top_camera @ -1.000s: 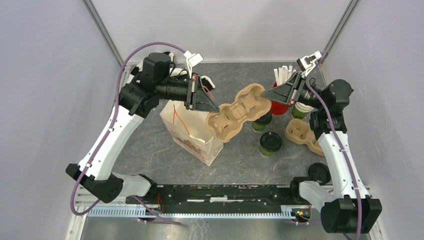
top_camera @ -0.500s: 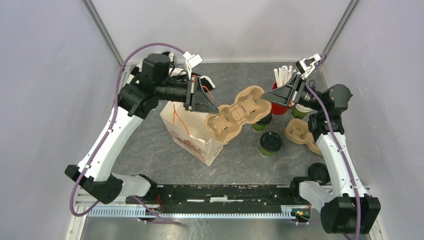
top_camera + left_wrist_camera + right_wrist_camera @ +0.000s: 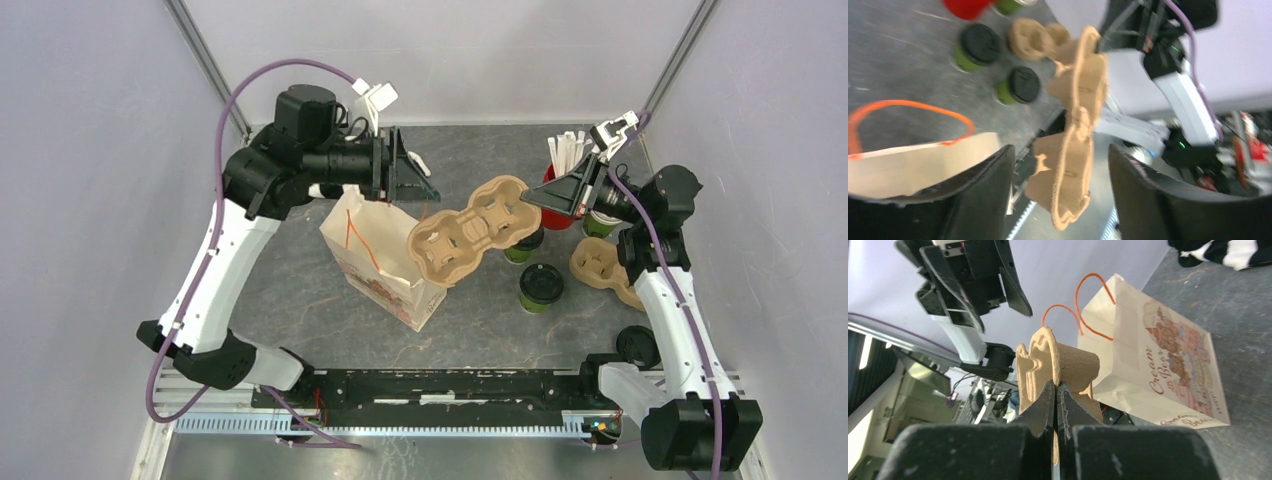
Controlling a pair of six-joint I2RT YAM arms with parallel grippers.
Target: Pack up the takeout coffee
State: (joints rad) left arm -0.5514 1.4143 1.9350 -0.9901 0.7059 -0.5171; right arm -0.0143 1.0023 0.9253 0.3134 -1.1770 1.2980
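Observation:
A brown pulp cup tray (image 3: 462, 234) hangs in the air above the open paper bag (image 3: 375, 258). My right gripper (image 3: 528, 201) is shut on its right rim; in the right wrist view the fingertips (image 3: 1057, 390) pinch the tray (image 3: 1060, 362) edge. My left gripper (image 3: 421, 190) is open just beyond the tray's left end. In the left wrist view the tray (image 3: 1075, 135) hangs between the spread fingers (image 3: 983, 200) without touching them. Two takeout coffee cups, green with black lids, stand on the table, one (image 3: 541, 286) nearer and one (image 3: 524, 247) partly under the tray.
A second pulp tray (image 3: 605, 268) lies at the right. A red cup of white sticks (image 3: 560, 190) and stacked lidless cups (image 3: 600, 220) stand behind my right gripper. A loose black lid (image 3: 637, 345) lies near the right arm's base. The bag has orange handles (image 3: 1088, 305).
My left gripper has opened, let go of the tray's left end and drawn back toward the far left. The tray now hangs from my right gripper alone, which has shut tight.

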